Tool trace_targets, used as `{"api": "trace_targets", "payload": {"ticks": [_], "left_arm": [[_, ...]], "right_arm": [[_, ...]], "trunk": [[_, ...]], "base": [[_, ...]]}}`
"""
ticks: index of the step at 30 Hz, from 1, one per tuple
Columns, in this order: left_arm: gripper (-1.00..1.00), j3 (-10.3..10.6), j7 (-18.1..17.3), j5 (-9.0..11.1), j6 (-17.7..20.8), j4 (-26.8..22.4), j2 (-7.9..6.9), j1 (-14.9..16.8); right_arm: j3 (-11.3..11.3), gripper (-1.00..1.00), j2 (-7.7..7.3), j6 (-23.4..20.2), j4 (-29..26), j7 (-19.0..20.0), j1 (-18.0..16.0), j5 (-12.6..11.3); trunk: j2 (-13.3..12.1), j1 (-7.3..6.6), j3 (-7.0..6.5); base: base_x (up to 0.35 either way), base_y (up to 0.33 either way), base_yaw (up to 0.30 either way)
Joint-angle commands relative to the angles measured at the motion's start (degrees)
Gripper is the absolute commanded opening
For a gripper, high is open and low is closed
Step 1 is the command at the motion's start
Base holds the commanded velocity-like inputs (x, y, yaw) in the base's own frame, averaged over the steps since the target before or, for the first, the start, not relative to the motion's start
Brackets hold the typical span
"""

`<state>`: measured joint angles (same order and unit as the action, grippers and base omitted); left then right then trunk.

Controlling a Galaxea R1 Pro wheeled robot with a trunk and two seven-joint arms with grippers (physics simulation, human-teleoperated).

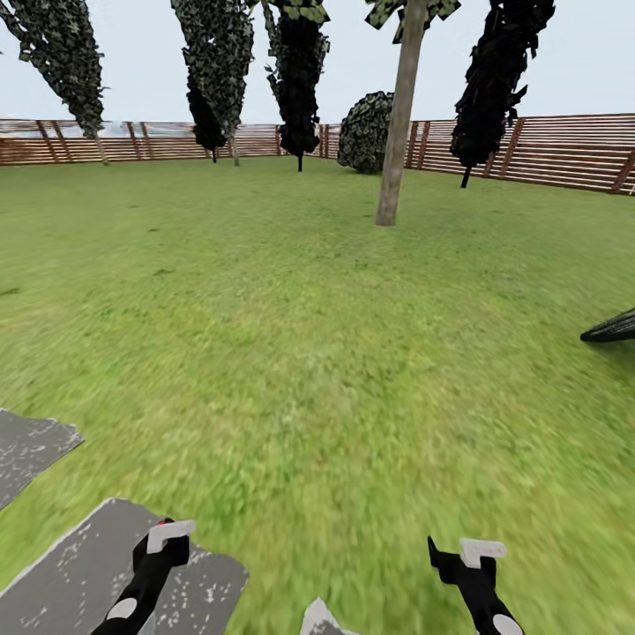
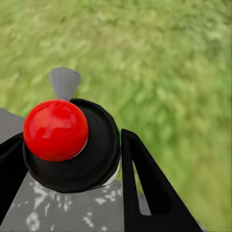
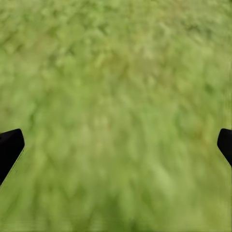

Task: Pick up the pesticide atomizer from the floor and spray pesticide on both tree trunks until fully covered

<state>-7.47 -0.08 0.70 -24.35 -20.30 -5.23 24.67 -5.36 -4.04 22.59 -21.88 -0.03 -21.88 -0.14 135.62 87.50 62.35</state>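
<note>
The left gripper (image 2: 72,159) is closed on the pesticide sprayer (image 2: 72,145): in the left wrist view its two black fingers (image 2: 145,188) sit on either side of a round black body topped by a shiny red ball, with a small grey nozzle sticking out past it. In the head view the same gripper (image 1: 163,542) hangs low at the left, a speck of red showing at its tip, above a grey paving stone (image 1: 79,573) set in the lawn. The right gripper (image 3: 116,145) is spread wide with nothing between its fingers, only blurred grass (image 3: 116,96) beneath; in the head view it (image 1: 467,560) hangs low at the right over the lawn. Well ahead across the grass (image 1: 291,335) stands one thick, pale tree trunk (image 1: 399,115), leaning slightly, its base on the lawn. Behind it are a round dark bush (image 1: 366,132) and thin dark trees (image 1: 300,79) along the brown slatted fence (image 1: 564,150).
</note>
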Motion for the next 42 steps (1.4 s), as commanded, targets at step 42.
{"api": "trace_targets", "payload": {"ticks": [42], "left_arm": [[-1.0, 0.0, 0.0, 0.0, 0.0, 0.1, -0.03, 0.0]], "right_arm": [[0.0, 1.0, 0.17, 0.0, 1.4, -0.2, 0.0, 0.0]], "trunk": [[0.0, 0.0, 0.0]], "base": [[0.338, 0.0, 0.0]]}}
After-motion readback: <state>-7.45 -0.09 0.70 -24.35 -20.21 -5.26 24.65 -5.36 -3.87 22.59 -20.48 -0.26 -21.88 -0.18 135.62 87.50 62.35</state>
